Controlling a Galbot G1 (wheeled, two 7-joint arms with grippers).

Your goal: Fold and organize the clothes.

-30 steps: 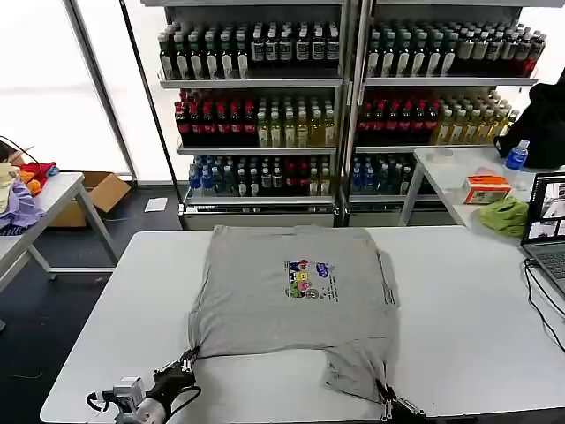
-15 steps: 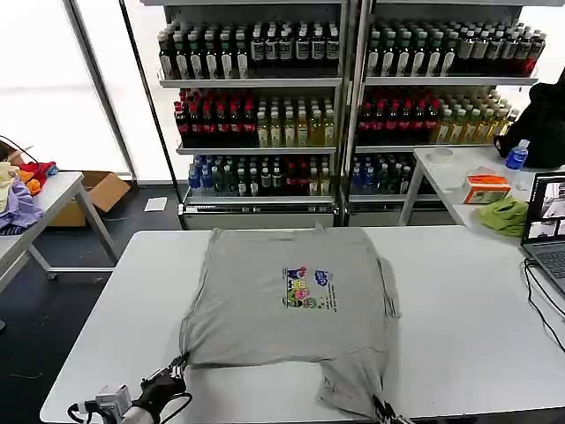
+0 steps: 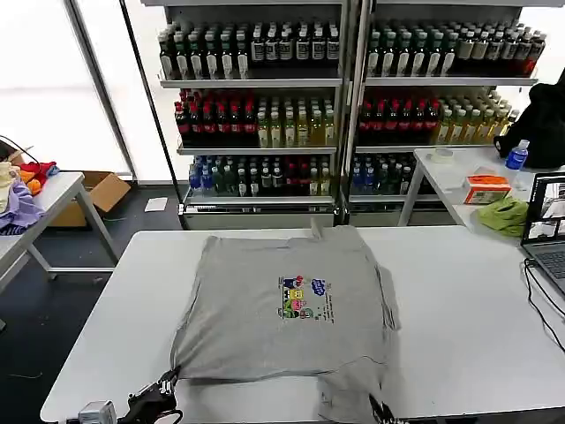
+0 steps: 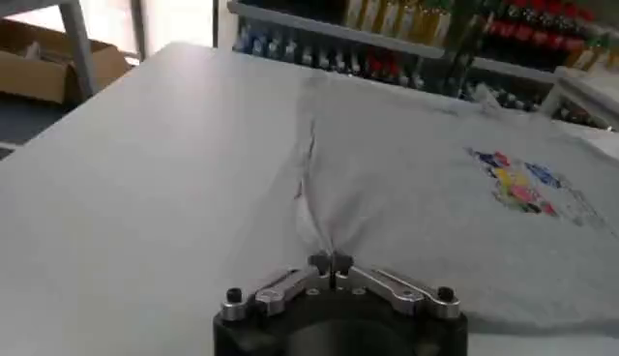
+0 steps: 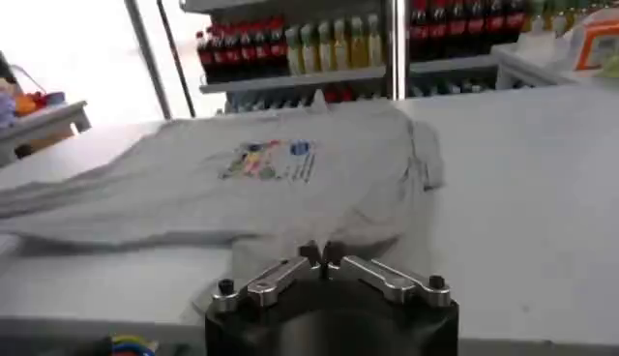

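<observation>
A light grey short-sleeved shirt [image 3: 282, 305] with a small multicoloured chest print [image 3: 305, 298] lies spread face up on the white table [image 3: 468, 309]. My left gripper [image 3: 170, 380] sits at the table's front edge, shut on the shirt's near left hem corner. At the front edge my right gripper [image 3: 380, 408] is shut on the near right hem corner. In the left wrist view the left gripper [image 4: 330, 262] pinches a ridge of the shirt [image 4: 435, 193]. The right wrist view has the right gripper [image 5: 322, 255] closed on the shirt [image 5: 271, 184] edge.
Drink-bottle shelves [image 3: 335, 106] stand behind the table. A laptop [image 3: 546, 225] with cables lies at the table's right edge. A side table at the right holds a lime-green cloth [image 3: 505, 215] and an orange box [image 3: 486, 188]. Coloured fabrics [image 3: 22, 190] pile on a left table.
Both grippers have drawn back toward the table's front edge, dragging the shirt's hem with them. The shirt has slid nearer and lies flatter.
</observation>
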